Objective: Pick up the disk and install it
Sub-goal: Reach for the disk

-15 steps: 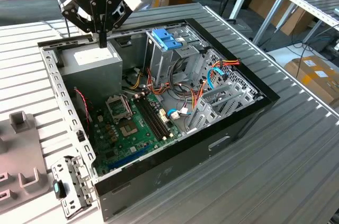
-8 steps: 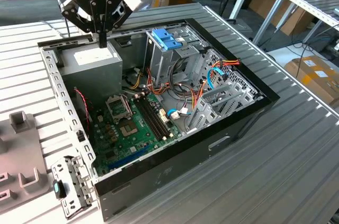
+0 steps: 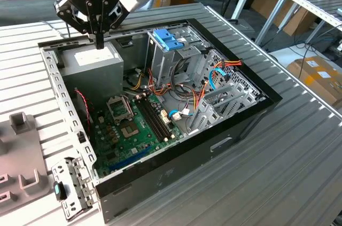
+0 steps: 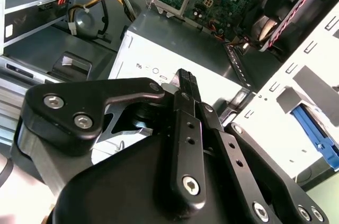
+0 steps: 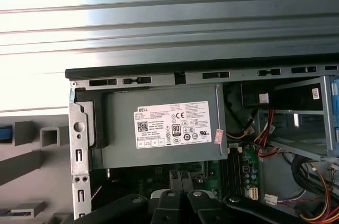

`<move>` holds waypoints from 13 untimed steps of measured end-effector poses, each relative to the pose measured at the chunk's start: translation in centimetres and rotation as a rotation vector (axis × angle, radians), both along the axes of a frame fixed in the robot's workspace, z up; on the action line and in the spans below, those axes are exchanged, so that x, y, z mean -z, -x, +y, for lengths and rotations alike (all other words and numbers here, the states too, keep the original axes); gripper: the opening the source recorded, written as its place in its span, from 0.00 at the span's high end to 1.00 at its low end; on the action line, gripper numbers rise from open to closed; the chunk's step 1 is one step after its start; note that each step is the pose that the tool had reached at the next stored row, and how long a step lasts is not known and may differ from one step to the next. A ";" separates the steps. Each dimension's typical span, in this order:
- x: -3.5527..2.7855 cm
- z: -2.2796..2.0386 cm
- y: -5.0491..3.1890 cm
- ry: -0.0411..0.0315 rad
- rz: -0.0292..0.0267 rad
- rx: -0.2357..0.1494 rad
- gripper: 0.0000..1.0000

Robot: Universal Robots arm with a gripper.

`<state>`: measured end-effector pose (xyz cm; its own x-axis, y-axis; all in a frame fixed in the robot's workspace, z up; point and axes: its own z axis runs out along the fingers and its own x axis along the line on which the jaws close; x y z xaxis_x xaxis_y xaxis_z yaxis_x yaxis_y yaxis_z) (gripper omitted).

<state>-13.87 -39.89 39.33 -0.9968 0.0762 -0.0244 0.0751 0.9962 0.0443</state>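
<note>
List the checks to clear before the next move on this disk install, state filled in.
1. Jaws empty: ok; the gripper is shut on nothing.
2. Gripper clearance: cannot tell; its tip hangs close over the grey metal power supply box.
3. Black computer case open: ok.
4. Disk located: cannot tell; a blue plastic piece tops the metal drive cage.
5. Cage approach: cannot tell; orange and yellow wires loop beside it.

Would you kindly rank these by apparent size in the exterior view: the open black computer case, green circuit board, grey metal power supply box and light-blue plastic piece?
1. open black computer case
2. green circuit board, narrowly
3. grey metal power supply box
4. light-blue plastic piece
</note>
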 end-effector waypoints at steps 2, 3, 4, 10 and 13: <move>0.00 0.00 0.20 0.0000 0.0000 0.000 0.89; 0.00 0.00 0.39 0.0000 0.0000 0.000 0.89; 0.00 0.00 0.49 0.0000 0.0000 0.000 0.89; 0.00 0.01 1.18 0.0000 0.0000 0.000 0.89; 0.00 0.01 1.98 0.0000 -0.0001 0.000 0.89</move>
